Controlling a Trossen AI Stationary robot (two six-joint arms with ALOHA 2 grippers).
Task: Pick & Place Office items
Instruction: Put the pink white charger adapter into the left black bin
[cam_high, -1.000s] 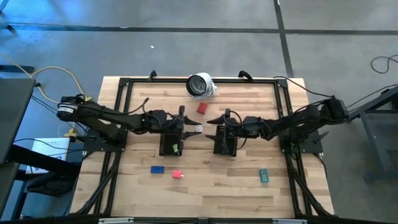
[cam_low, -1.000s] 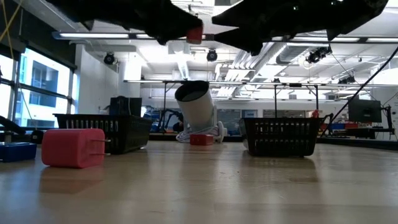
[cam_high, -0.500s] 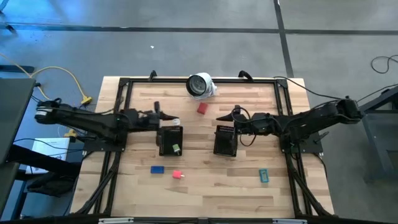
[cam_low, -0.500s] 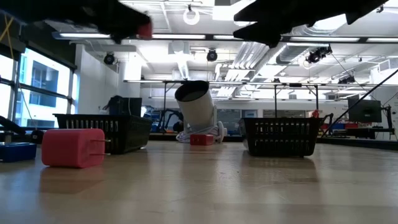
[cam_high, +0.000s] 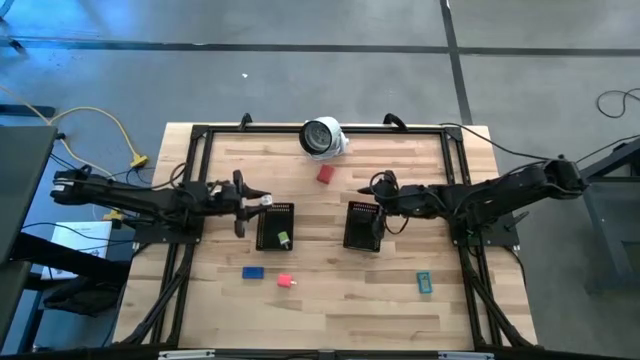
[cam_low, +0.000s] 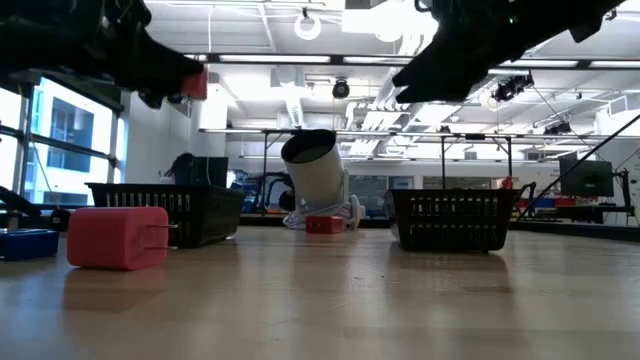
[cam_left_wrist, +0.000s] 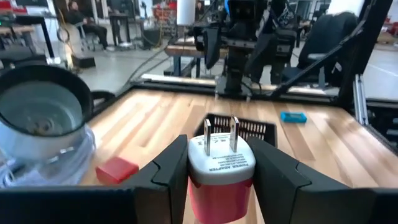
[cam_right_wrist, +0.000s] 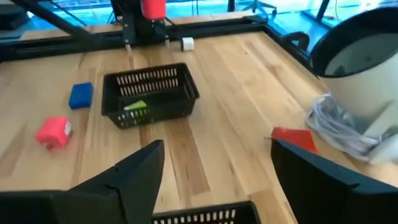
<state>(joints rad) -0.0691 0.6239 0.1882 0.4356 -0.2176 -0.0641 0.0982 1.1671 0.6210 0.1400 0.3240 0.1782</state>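
Note:
My left gripper hovers just off the left black mesh tray's far left corner, shut on a red and white plug. A green piece lies inside that tray. My right gripper is open above the far edge of the right mesh tray, touching nothing. Loose on the wood lie a red piece, a blue piece, a pink piece and a teal piece. My left gripper pinches the plug's red body between its two fingers, one on each side. The fingers lie level and point toward the table's right. The plug is lifted clear of the table, its white face and two prongs pointing up.
A white round object with a dark face lies on its side at the table's far edge, a cord bunched under it. A black frame runs around the tabletop. Bare wood shows between the two trays and along the near edge.
The two grippers were close together over the gap between the trays and have drawn apart. My left gripper has gone toward the table's left with the plug and turned about its wrist. My right gripper has backed toward the table's right.

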